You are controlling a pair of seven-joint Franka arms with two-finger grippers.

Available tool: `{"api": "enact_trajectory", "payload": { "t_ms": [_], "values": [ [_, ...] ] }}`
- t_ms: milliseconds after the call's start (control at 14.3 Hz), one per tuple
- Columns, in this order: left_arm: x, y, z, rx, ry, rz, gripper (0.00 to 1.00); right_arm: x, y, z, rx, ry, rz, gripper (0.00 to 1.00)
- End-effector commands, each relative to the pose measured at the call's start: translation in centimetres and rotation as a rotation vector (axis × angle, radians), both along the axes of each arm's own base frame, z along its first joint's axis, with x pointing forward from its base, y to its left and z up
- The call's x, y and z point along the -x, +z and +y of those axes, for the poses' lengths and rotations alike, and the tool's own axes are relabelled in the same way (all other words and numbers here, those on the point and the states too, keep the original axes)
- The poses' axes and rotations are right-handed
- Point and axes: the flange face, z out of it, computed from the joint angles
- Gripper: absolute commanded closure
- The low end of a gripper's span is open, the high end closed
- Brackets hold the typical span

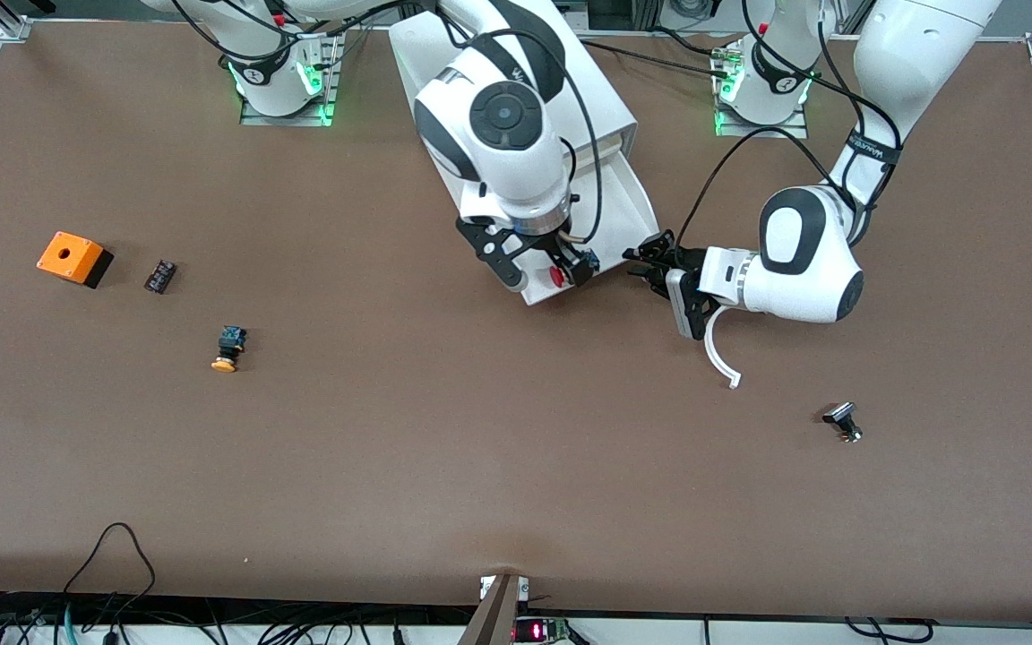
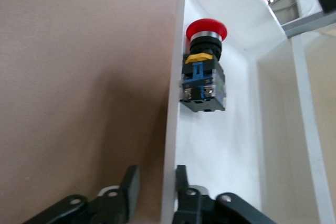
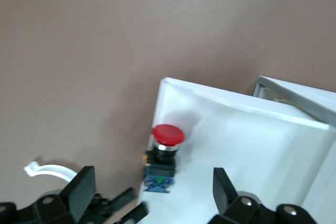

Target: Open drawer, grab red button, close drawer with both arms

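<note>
Button (image 2: 203, 66) lies on side in open drawer (image 1: 621, 210), against front wall near corner; long axis runs along that wall, red cap toward corner.

Right gripper (image 1: 541, 260) directly above it, jaws wide open, empty (nearer arm for grab).

Left gripper (image 2: 156, 190) straddles drawer's front wall, slightly parted, apparently not clamped.

Left wrist view shows body detail and straddle; front view hides button partly under right gripper.

High front camera faces robots; both wrist cameras closely share the drawer (image 1: 610, 224).
</note>
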Motion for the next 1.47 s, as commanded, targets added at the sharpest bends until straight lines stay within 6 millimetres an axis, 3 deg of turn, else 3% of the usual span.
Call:
{"api": "enact_trajectory", "payload": {
  "t_ms": [0,140,489,699,839,978,1118,1188,1398],
  "values": [
    [-2.3,1.4,1.0,-0.042,-0.033,-0.015,0.0,0.4,-2.1,1.3,0.031,-0.017,-0.005,0.01],
    [-3.6,3.9,1.9,-0.099,-0.036,0.045,0.0,1.0,-3.6,2.2,0.033,-0.025,-0.001,0.01],
    [-6.3,12.7,2.1,-0.389,-0.027,0.191,0.0,0.3,-5.6,3.4,-0.031,-0.065,-0.063,0.01],
    [-6.7,15.4,2.2,-0.512,0.0,0.203,0.0,0.9,-6.5,4.2,-0.039,-0.064,-0.068,0.01],
    [-7.0,17.8,3.4,-0.589,0.028,0.22,0.0,1.4,-6.6,4.5,-0.032,-0.065,-0.06,0.07],
    [-7.6,20.5,4.9,-0.674,0.07,0.214,0.0,1.7,-6.5,4.5,-0.021,-0.058,-0.053,0.32],
    [-8.2,23.8,5.6,-0.787,0.133,0.134,0.0,1.7,-6.2,4.4,-0.017,-0.051,-0.051,0.82],
    [-8.2,24.9,5.8,-0.843,0.168,0.101,0.0,1.7,-6.0,4.3,-0.014,-0.048,-0.053,1.0],
    [-8.1,27.3,4.9,-0.991,0.228,-0.033,0.0,1.6,-5.3,4.1,-0.007,-0.046,-0.048,1.0]
  ]
}}
